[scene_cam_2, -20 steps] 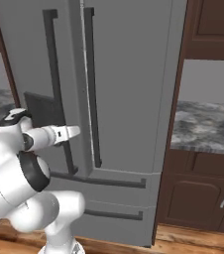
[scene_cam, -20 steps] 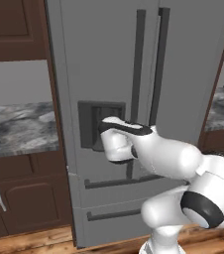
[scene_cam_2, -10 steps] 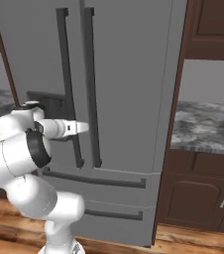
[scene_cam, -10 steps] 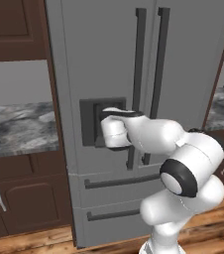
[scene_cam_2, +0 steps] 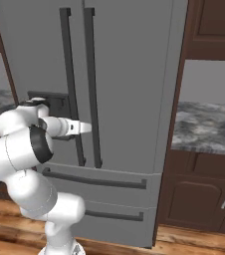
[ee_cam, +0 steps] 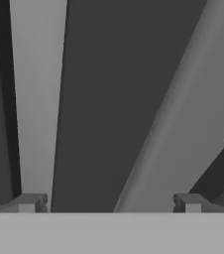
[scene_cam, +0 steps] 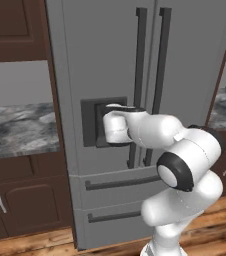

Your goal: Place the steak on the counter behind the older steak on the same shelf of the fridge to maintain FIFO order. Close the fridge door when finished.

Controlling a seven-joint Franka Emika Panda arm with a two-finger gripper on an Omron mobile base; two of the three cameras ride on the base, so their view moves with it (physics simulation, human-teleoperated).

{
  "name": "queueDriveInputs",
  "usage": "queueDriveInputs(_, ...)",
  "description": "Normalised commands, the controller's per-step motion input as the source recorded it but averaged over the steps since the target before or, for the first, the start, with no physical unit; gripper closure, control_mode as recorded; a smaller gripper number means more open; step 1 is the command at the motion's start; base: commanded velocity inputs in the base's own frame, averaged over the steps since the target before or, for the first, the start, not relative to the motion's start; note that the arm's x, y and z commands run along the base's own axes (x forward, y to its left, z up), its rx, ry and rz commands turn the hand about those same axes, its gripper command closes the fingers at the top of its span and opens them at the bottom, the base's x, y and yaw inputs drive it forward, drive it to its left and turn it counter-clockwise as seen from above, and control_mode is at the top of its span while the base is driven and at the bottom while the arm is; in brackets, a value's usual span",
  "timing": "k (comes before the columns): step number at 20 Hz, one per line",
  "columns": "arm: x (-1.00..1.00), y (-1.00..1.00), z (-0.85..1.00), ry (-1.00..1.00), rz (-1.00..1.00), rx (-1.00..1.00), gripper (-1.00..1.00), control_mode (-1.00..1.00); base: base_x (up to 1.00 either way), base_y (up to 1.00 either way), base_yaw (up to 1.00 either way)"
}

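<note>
The fridge [scene_cam: 115, 65] stands shut, both French doors flush, between stretches of grey-and-white marbled counter [scene_cam: 17, 131] on dark brown cabinets [scene_cam_2: 199, 194]. The gripper [ee_cam: 109, 202] is up against the left door's dark vertical handle [scene_cam_2: 70, 79], at the height of the dispenser panel [scene_cam: 91, 122]. In the hand view its two light grey fingertips [ee_cam: 30, 202] sit wide apart, with the handle as a broad dark bar running between them, not yet clamped. Two drawers [scene_cam_2: 102, 196] lie closed below the doors. The steak and the shelf are hidden behind the closed doors or out of frame.
</note>
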Motion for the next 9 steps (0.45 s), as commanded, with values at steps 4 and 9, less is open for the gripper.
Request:
queueDriveInputs(4,0.81,0.00,0.00,0.09,-0.19,-0.03,-1.00,-1.00,0.00,0.00,0.00)
queueDriveInputs(9,0.85,0.00,0.00,0.11,-0.18,-0.02,-1.00,-1.00,0.00,0.00,0.00)
